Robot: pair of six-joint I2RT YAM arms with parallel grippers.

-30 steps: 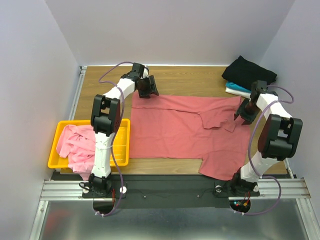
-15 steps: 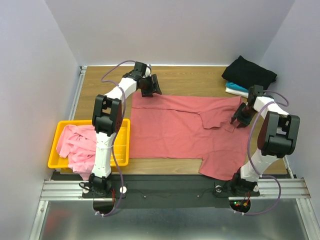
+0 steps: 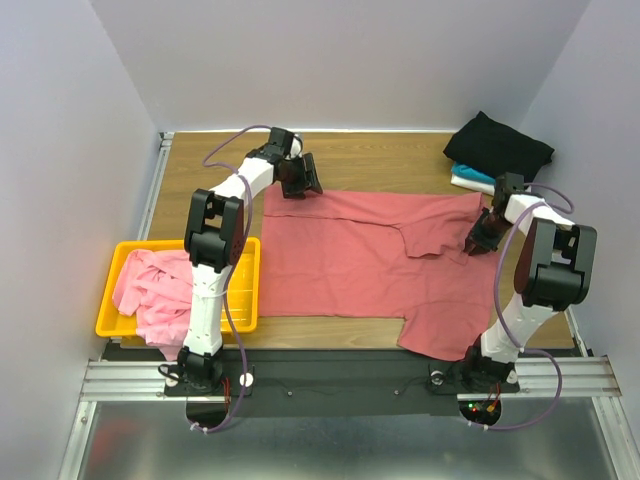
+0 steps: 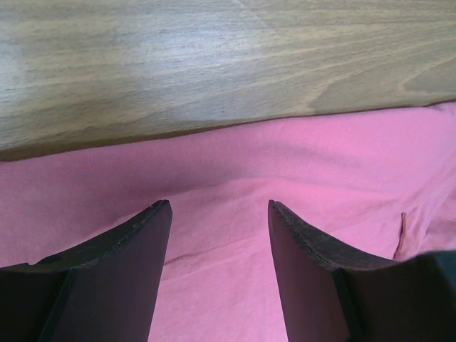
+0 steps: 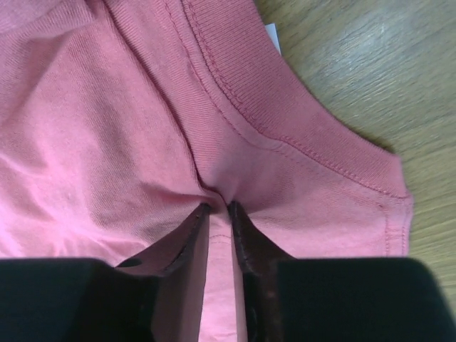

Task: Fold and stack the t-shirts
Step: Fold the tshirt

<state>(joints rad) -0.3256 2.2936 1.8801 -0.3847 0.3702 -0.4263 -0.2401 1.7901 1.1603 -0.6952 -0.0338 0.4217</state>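
Observation:
A large dusty-red t-shirt (image 3: 350, 270) lies spread flat across the table. My right gripper (image 3: 478, 245) is at its right edge beside the ribbed collar (image 5: 299, 142). In the right wrist view that gripper (image 5: 217, 206) is shut on a pinched fold of the red cloth (image 5: 107, 128). My left gripper (image 3: 305, 180) hovers open over the shirt's far-left edge. In the left wrist view the left gripper (image 4: 217, 203) holds nothing, with only pink-red cloth (image 4: 320, 157) below it. A folded black t-shirt (image 3: 498, 143) sits at the far right corner. A light pink t-shirt (image 3: 150, 285) is heaped in the basket.
The yellow slotted basket (image 3: 180, 245) stands at the table's left near side. A teal and white folded item (image 3: 470, 180) lies under the black shirt. Bare wood (image 3: 380, 160) runs along the far edge. Walls close in the left, right and back.
The right gripper lowered onto the shirt by the collar and its jaws closed on a fold of cloth. The left gripper shifted slightly right and stayed open.

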